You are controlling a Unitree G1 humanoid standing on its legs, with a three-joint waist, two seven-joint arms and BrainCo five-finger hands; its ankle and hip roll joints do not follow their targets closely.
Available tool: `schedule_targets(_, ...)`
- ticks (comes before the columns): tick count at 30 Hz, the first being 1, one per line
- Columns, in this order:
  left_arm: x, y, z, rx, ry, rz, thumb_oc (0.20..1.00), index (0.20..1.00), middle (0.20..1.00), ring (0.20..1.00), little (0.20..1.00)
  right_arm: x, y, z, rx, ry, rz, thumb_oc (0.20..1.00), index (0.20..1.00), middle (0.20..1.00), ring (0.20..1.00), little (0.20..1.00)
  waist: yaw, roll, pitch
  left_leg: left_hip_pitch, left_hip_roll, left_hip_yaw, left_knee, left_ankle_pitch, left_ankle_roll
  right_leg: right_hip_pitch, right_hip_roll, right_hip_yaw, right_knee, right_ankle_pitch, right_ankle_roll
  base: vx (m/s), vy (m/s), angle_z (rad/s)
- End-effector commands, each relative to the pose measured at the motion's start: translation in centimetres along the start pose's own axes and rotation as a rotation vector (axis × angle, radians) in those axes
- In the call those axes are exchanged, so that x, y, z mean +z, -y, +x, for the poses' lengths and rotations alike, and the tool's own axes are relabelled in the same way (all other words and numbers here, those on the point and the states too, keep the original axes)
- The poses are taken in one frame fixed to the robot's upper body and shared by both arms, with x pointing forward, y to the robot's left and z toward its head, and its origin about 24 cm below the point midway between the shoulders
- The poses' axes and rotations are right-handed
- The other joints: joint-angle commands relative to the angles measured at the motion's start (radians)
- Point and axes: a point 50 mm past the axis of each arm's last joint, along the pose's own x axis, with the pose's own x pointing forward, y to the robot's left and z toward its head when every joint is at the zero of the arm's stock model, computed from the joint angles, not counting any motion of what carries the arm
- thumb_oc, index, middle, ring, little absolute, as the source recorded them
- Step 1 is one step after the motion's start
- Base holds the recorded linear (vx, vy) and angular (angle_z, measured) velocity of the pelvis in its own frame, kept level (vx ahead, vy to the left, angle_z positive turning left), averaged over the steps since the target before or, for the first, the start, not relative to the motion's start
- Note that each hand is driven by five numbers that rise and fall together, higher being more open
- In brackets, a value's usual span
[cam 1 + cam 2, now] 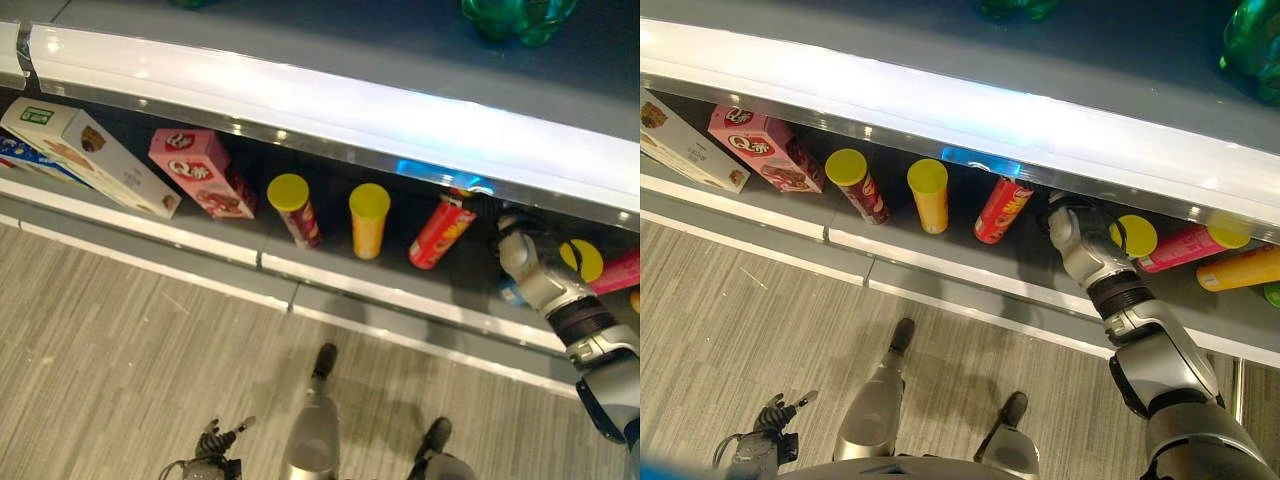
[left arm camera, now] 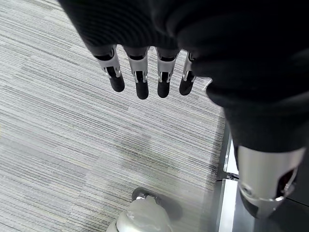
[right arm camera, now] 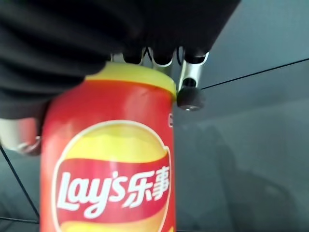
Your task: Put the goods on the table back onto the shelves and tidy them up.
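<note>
Your right robot hand (image 1: 1072, 232) is inside the lower shelf (image 1: 940, 262), fingers curled round a red can (image 3: 111, 159) it is placing beside the yellow-lidded cans (image 1: 369, 218); next, set it upright and let go, while the left robot hand (image 2: 145, 72) hangs open above the floor.

Seven crisp cans on the shelf: two yellow-lidded upright ones (image 1: 858, 185) (image 1: 928, 194), one red can (image 1: 1002, 210), the rest standing beyond the robot hand (image 1: 1065, 225). Three boxes: pink (image 1: 200, 172), white (image 1: 90, 155), blue.

floor (image 1: 130, 340): grey striped planks | green bottles (image 1: 520, 18): up on the top shelf (image 1: 330, 40)
</note>
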Motion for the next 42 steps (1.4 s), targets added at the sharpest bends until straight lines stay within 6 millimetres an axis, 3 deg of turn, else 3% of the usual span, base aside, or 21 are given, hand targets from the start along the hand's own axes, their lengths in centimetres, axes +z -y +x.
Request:
schedule_targets(1,0.1,-1.6,0.3,0.052,-0.006,0.050,1.000,1.000,1.000,1.000,1.000,1.4,3.2,1.8,-0.117,0.090,-0.062,0.200,0.200,0.200,0.200,0.200,-0.002,-0.004,-0.026,0.040,0.088,0.034,0.122,-0.200,-0.005,-0.084,-0.114,0.086,0.196,-0.103,0.016,0.00,0.000,0.00)
schedule_targets(28,0.4,-1.6,0.4,0.055,0.001,0.047,1.000,1.000,1.000,1.000,1.000,1.2,1.8,0.2,-0.082,0.104,-0.042,0.200,0.200,0.200,0.200,0.200,-0.022,0.006,-0.008,0.016,0.088,0.037,0.154,-0.208,-0.006,-0.106,-0.120,0.090,0.218,-0.111,0.015,0.00,0.000,0.00)
schedule_targets(42,0.3,-1.6,0.4,0.050,-0.002,0.059,1.000,1.000,1.000,1.000,1.000,0.4,2.6,0.9,-0.107,0.067,-0.059,0.200,0.200,0.200,0.200,0.200,-0.019,0.006,-0.011,0.024,0.090,0.040,0.133,-0.198,-0.007,-0.108,-0.118,0.093,0.208,-0.106,0.015,0.00,0.000,0.00)
